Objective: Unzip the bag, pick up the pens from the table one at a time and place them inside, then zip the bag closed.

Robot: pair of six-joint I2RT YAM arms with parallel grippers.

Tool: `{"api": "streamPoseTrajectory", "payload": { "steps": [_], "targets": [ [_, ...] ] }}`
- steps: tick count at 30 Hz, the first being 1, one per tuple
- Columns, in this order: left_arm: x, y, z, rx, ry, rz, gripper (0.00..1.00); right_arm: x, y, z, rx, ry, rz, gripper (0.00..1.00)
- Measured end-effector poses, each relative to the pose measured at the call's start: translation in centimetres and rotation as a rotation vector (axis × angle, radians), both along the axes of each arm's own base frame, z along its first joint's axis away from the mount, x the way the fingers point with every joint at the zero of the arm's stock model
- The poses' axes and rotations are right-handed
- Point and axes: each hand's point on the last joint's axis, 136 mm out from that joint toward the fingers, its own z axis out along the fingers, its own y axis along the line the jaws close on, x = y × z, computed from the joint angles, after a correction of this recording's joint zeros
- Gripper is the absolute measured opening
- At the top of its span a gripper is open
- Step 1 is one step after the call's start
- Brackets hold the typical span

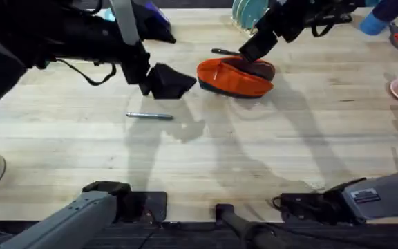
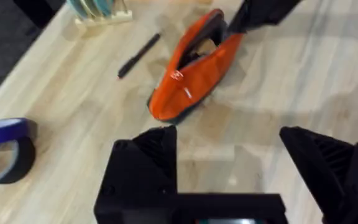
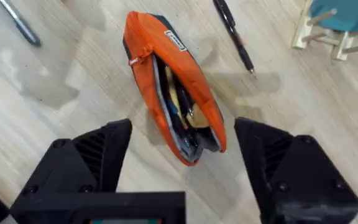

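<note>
Bag [image 3: 173,93] lies unzipped mid-counter [image 1: 206,152]; black pen [image 3: 232,34] behind it, silver pen [image 1: 149,116] nearby. Both pincers wide, empty. Risk: bag mouth looks narrow; a pen could catch and slide off.

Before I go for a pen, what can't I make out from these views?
- Bag far end, overhead: covered by the right gripper.
- Bag contents, right wrist: yellow and dark shapes inside the open mouth, too shadowed to identify.
- Black pen, overhead: partly hidden behind the right gripper.
- Silver pen, right wrist: cut off by the frame edge.
</note>
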Motion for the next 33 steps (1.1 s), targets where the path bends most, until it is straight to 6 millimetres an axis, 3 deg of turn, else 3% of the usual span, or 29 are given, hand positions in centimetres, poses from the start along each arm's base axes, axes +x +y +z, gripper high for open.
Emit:
{"api": "streamPoseTrajectory", "payload": {
  "steps": [8,15,33],
  "targets": [
    [-2.6,0.5,-1.3,0.092,-0.001,-0.099,0.995,0.0,0.0,0.0,0.003,0.003,-0.008,0.997],
    [-3.8,2.7,-2.7,0.203,0.011,-0.110,0.995,0.0,0.0,0.0,0.004,0.004,-0.010,0.996],
    [-3.5,7.8,-5.4,0.532,0.018,-0.072,0.995,0.0,0.0,0.0,0.004,0.004,-0.010,0.997]
  ]
}}
